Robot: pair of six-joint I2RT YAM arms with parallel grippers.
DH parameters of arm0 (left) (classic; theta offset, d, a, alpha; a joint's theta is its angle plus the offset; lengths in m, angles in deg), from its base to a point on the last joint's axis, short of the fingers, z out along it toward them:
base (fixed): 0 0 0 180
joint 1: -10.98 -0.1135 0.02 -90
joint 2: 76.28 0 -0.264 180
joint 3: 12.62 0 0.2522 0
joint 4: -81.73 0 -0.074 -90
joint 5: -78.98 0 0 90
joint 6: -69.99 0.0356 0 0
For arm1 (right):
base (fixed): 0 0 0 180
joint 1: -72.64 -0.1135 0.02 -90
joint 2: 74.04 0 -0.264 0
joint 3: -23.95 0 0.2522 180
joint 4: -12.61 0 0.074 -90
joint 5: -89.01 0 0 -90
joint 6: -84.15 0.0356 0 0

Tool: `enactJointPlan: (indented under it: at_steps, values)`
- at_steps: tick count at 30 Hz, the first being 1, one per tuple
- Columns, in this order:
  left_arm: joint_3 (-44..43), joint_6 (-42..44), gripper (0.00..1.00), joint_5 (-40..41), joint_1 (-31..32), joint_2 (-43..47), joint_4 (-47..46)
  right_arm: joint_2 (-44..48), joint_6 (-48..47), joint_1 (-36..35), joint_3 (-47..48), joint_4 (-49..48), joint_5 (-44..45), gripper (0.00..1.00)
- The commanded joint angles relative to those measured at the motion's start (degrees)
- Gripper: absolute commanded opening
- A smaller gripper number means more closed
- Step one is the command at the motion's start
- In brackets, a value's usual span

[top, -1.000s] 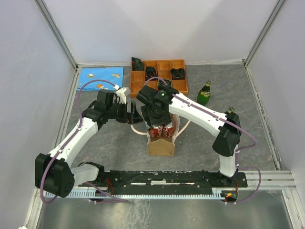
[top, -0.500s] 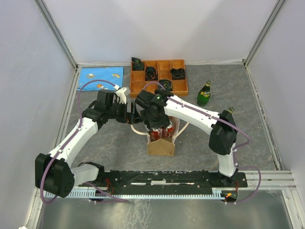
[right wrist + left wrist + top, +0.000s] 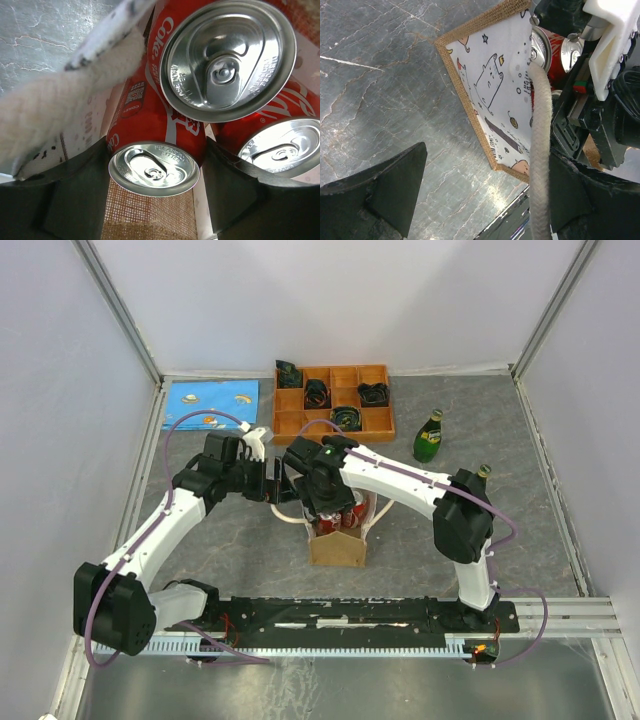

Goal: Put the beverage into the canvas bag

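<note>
Left arm reaches in from the left, elbow bent, wrist low just beside the bag (image 3: 338, 545). Left fingers (image 3: 390, 195) stand wide apart and grip nothing. The rope handle (image 3: 540, 150) runs between them, close to one, and the bag's printed lining shows above the tabletop (image 3: 380, 75). Bag stands upright mid-tabletop, mouth up. Right arm arches over from the right, forearm stretched across, wrist pointing straight down over the mouth. Right fingers (image 3: 75, 195) look clamped at can width on the red wall of a can (image 3: 227, 60). It sits tilted, its top farther from the camera than one of the two other cans (image 3: 154, 167) already inside. Judgement: the step in hand is seating this can. To do it well, lower straight, square the can upright into the free corner, avoid riding up on the neighbours' rims, hold the handle off the mouth, and let go only once the base is borne. A green bottle (image 3: 429, 437) stands well apart to the right, outside the bag.
</note>
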State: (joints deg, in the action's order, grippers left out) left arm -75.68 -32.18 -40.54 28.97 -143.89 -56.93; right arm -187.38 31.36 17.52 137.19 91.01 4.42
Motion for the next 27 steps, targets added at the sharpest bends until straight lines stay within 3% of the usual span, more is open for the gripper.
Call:
enactJointPlan:
  at_steps: [1, 7, 11, 19, 27]
  values:
    - [0.06, 2.54, 0.95, -0.51, -0.16, 1.66, -1.83, 1.32, -1.15, 0.01, 0.63, -2.82, 2.52, 0.50]
    - [0.08, 2.50, 0.95, -0.71, -0.15, 1.53, -2.06, 2.59, -1.22, -0.32, 1.55, -2.58, 2.60, 0.74]
    - [-0.01, 2.50, 0.95, -0.89, -0.16, 1.42, -2.13, 2.34, -1.44, -0.75, 2.73, -1.94, 2.24, 0.85]
    - [0.36, 2.45, 0.95, -0.91, -0.11, 1.65, -2.00, 2.57, -1.45, -1.26, 3.68, -1.74, 1.87, 0.87]
    - [0.52, 2.40, 0.95, -1.11, -0.16, 1.45, -2.34, 2.77, -1.21, -2.84, 10.60, 2.37, 3.30, 0.86]
